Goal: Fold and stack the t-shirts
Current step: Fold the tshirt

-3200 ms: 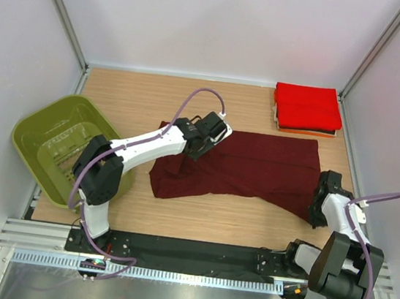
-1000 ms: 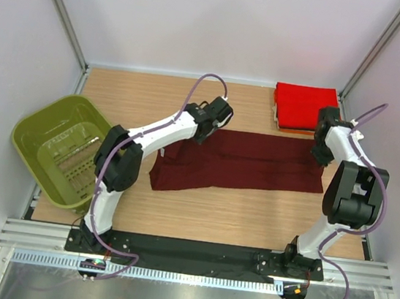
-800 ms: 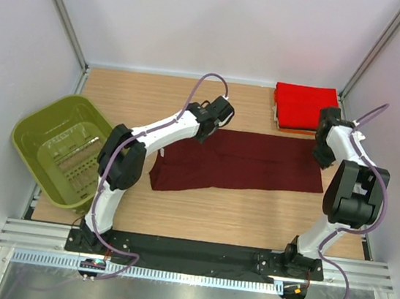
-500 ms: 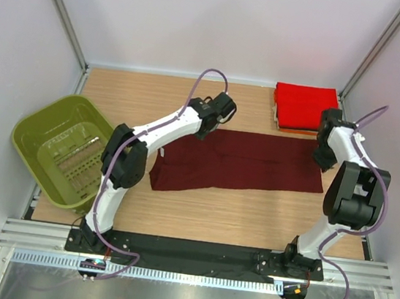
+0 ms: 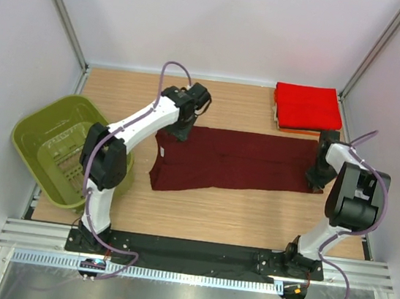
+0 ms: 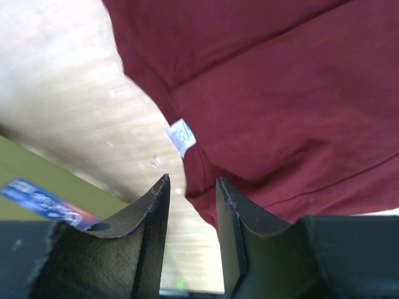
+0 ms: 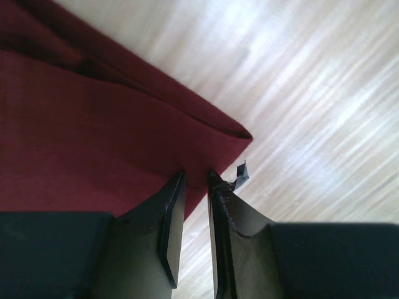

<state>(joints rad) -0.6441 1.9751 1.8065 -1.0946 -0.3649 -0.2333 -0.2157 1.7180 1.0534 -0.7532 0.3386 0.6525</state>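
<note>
Now empty, left fingers (image 6: 149, 215) (half-parted) and right fingers (image 7: 225, 224) (narrowly parted) are repositioning at the 9 and 3 o'clock ends of the maroon t-shirt (image 5: 242, 162), likely for another fold.

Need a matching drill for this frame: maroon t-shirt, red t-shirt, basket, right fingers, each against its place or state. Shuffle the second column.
Things
1. maroon t-shirt
2. red t-shirt
3. basket
4. right fingers

Places or states
A. olive green, at the left edge of the table
B. folded, in the far right corner
C. slightly apart, nothing between them, at the dark cloth's right end
D. laid out flat, mid-table

Pairs: 1-D, 2-B, 3-A, 4-C
</note>
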